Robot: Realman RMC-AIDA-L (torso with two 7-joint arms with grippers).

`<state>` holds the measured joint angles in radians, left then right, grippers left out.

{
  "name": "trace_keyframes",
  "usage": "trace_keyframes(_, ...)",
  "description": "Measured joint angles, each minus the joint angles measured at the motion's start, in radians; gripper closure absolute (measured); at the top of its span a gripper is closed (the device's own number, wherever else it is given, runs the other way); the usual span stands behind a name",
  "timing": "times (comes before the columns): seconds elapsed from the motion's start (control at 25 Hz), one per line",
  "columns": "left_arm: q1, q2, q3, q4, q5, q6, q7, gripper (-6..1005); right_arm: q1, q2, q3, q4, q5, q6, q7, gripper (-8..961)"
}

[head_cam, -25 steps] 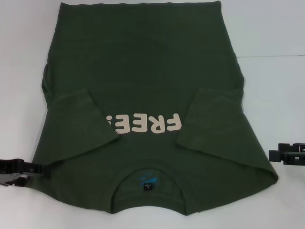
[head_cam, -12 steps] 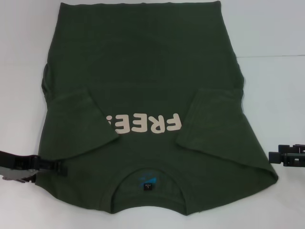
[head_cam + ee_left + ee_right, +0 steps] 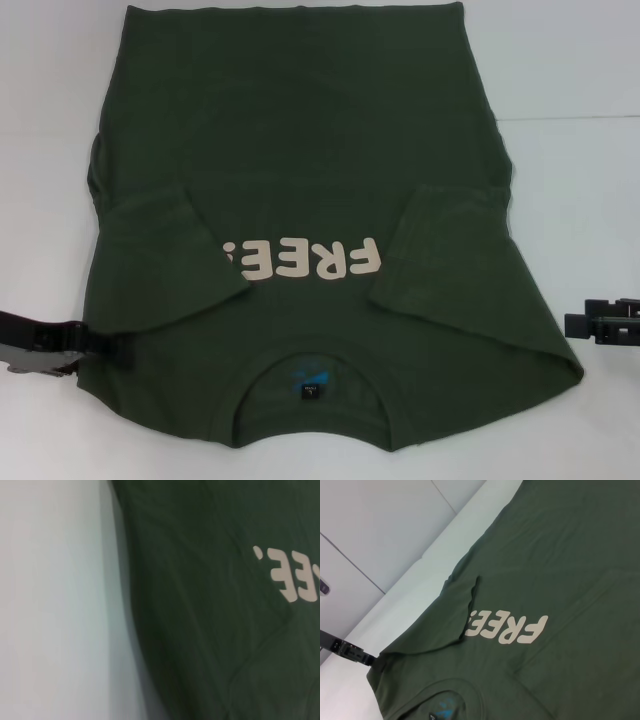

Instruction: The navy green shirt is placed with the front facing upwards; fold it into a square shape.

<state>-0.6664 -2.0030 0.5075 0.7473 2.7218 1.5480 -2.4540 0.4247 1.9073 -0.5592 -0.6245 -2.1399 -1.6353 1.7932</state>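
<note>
left end effector [image 3: 100, 345] drawn slightly back at navy green shirt [image 3: 300, 150] shoulder edge, grip unclear | right end effector [image 3: 590, 325] unmoved, grip unclear

L gripper [image 3: 105, 345] low, near-left, reaching inward | R gripper [image 3: 575, 325] low, near-right, idle

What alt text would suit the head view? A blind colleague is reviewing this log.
A navy green shirt lies front-up on a white table, both sleeves folded in on either side of its cream "FREE!" lettering. The left gripper touches its shoulder edge; the right gripper waits beside the opposite shoulder.
</note>
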Motion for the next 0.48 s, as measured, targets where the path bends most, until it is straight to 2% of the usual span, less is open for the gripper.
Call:
trace_keyframes(0.04,0.0,0.0,0.004,0.0,0.002,-0.002,-0.001,339,0.001,0.0,0.0,0.0,0.0,0.0,0.0,131)
trace_keyframes(0.24,-0.001,-0.002,0.009,-0.002,0.004,-0.009,-0.004,551,0.002,-0.001,-0.001,0.0,0.0,-0.001,0.0,134)
trace_keyframes(0.48,0.002,0.001,0.005,-0.003,0.002,-0.01,0.001,697,0.004,-0.001,0.0,0.0,0.0,-0.004,0.002,139)
